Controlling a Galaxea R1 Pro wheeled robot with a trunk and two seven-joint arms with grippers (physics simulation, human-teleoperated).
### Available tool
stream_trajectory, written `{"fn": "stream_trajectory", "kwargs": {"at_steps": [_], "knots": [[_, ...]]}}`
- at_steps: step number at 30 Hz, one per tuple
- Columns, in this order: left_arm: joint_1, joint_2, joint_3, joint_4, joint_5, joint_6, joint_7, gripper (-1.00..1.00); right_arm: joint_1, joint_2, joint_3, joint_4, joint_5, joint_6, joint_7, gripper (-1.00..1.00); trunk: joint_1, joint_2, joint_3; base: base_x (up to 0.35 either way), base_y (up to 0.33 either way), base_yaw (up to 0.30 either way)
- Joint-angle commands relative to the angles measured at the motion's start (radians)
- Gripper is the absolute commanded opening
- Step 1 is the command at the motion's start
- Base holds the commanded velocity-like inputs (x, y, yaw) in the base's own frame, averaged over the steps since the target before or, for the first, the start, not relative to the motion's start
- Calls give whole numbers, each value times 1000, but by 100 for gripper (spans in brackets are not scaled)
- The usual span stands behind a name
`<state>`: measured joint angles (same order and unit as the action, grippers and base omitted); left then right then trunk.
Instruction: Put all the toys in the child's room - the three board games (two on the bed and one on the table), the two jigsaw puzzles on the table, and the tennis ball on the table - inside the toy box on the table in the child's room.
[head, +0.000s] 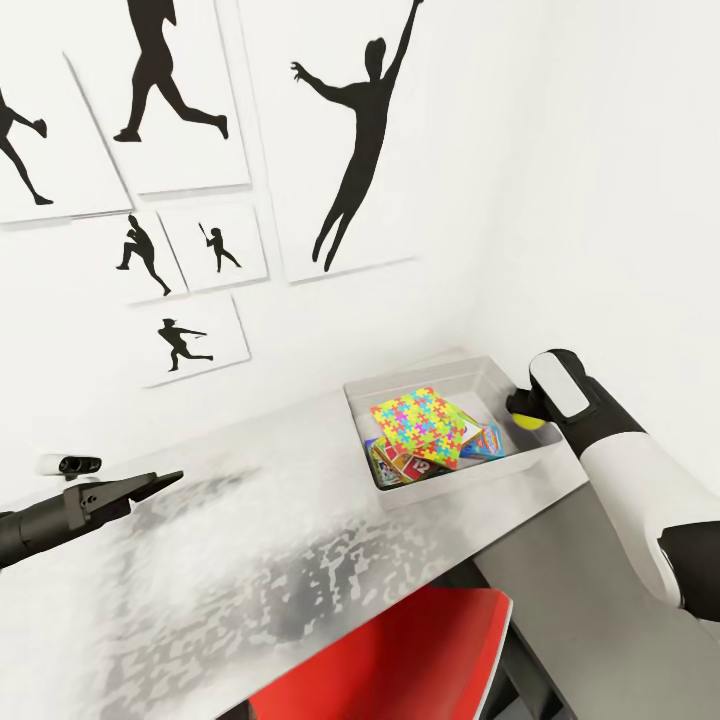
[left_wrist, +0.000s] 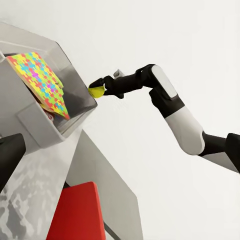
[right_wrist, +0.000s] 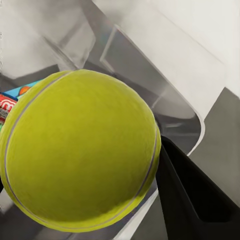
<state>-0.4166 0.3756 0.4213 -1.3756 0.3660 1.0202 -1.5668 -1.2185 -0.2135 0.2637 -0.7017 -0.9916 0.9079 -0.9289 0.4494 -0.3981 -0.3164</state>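
On the pale table (head: 250, 520) stands the toy box (head: 520, 462), a shallow grey tray. A bright jigsaw puzzle (head: 420, 425) lies tilted on top of colourful board games (head: 482, 440) inside it. My right gripper (head: 520, 412) is shut on the tennis ball (head: 525, 420) and holds it just above the box's right rim. From the left wrist view the ball (left_wrist: 96, 91) hangs at the rim of the toy box (left_wrist: 50, 127), beside the puzzle (left_wrist: 42, 82). Up close, the ball (right_wrist: 80, 150) sits against one finger (right_wrist: 195, 200). My left gripper (head: 170, 478) hovers open over the table's left part.
A red chair (head: 400, 650) is pushed under the table's front edge. White walls with black sports silhouette posters (head: 350, 150) close in behind and to the right of the table. The table surface between my left gripper and the box is bare.
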Motion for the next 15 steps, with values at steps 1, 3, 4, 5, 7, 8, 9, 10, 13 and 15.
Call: {"fn": "stream_trajectory", "kwargs": {"at_steps": [1,3,4,5,7,8,9,10,13,15], "knots": [[-1,1,0,0,-1,11,-4,100,-1,-1,6,-1,-13,0,-9,-100,1,-2,-2,0,0,0],[-1,1,0,0,-1,11,-4,100,-1,-1,6,0,-13,0,-5,-100,1,-2,-2,0,0,0],[-1,1,0,0,-1,11,-4,100,-1,0,6,0,-13,0,-4,-100,1,-2,-2,0,0,0],[-1,1,1,0,-1,11,-4,100,-1,0,5,0,-13,0,-3,-100,1,-2,-2,0,0,0],[-1,2,1,0,-1,11,-4,100,-1,0,5,0,-13,0,-3,-100,1,-2,-2,0,0,0],[-1,2,1,0,-1,11,-4,100,-1,-1,5,-1,-13,0,-3,-100,1,-2,-2,0,0,0],[-1,2,1,0,-1,11,-4,100,-1,-1,5,-1,-13,0,-2,-100,1,-2,-2,0,0,0],[-1,2,1,0,-1,11,-4,100,-1,-1,6,0,-14,0,-2,-100,1,-2,-2,0,0,0],[-1,2,1,0,-1,11,-4,100,-1,-1,6,-1,-14,0,0,-100,1,-2,-2,0,0,0],[-1,2,2,0,-1,11,-4,100,-1,-1,6,-1,-14,0,7,-100,1,-2,-2,0,0,0]]}}
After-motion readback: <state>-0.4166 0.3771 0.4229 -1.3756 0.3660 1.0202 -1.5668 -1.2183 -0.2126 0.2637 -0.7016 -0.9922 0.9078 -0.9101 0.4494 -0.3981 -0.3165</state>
